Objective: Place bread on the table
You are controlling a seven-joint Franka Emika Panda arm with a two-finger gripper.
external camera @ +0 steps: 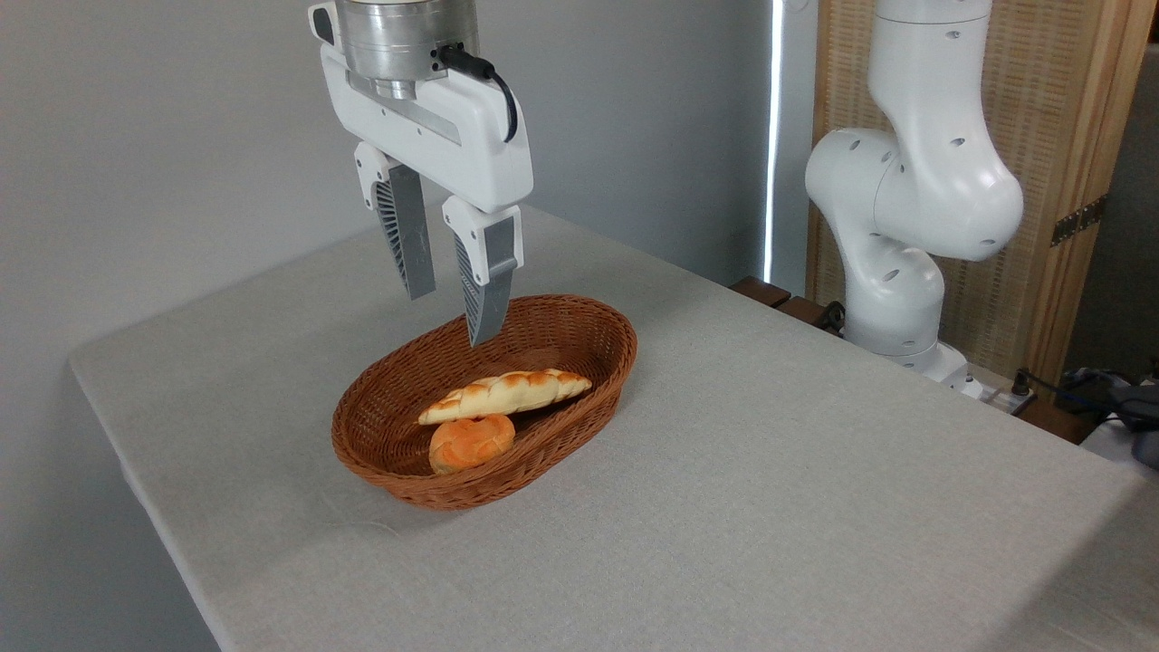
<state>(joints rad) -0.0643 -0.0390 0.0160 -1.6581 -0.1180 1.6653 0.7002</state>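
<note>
The bread (507, 394), a long pale yellow braided loaf with golden-brown patches, lies across the inside of an oval brown wicker basket (579, 340). Its near side lies beside a small round orange bun (471, 443). The basket stands on the table (770, 471), which has a plain light grey cloth. My gripper (450, 319) hangs above the far left part of the basket, a little above and behind the loaf. It is open, and nothing is between its fingers.
The arm's white base and lower links (905, 226) rise at the table's far right edge. Cables and a dark object (1123, 403) lie beyond the right corner. A wooden screen (1068, 136) stands behind the arm. The table's left edge (118, 435) drops off near the basket.
</note>
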